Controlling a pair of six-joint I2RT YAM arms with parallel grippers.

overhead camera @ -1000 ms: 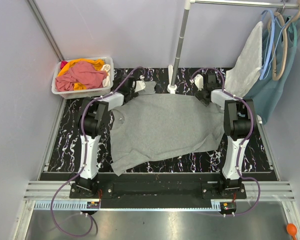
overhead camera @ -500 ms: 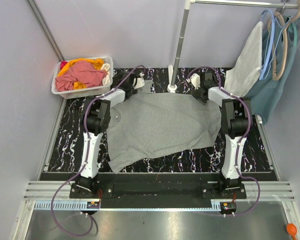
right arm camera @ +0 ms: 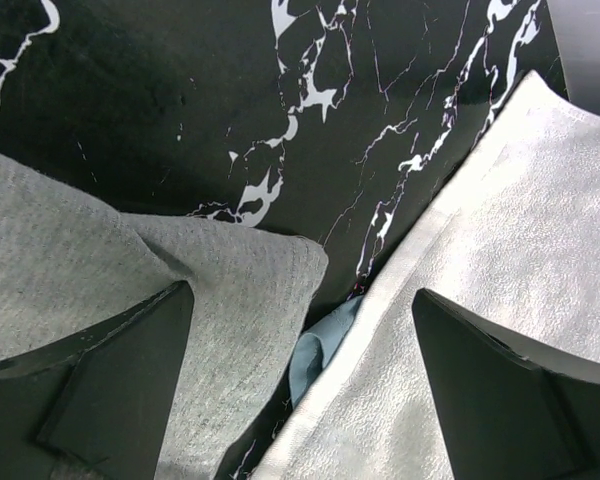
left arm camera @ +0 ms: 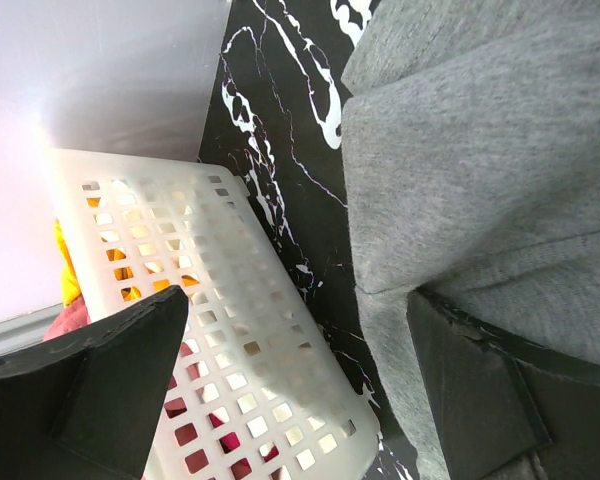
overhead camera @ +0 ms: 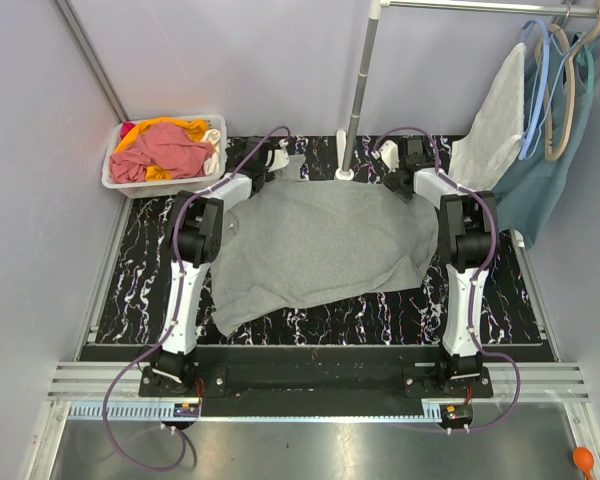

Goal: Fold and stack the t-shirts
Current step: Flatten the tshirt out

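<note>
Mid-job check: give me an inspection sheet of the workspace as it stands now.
Surface: black marbled table, its middle covered by the shirt.
Job's things: grey shirt spread out, unfolded, wrinkled; pink shirt and orange shirt bunched in the basket, far left.
Clutter: off-white cloth and teal garment hanging far right, the cloth's end beside the grey shirt's sleeve.
Grippers: left tool open, at the grey shirt's edge beside the basket; right tool open, over the sleeve and cloth.
Cables: purple cables run along both arms and loop by the bases.
Surroundings: pole behind the shirt; hangers on the rail.
</note>
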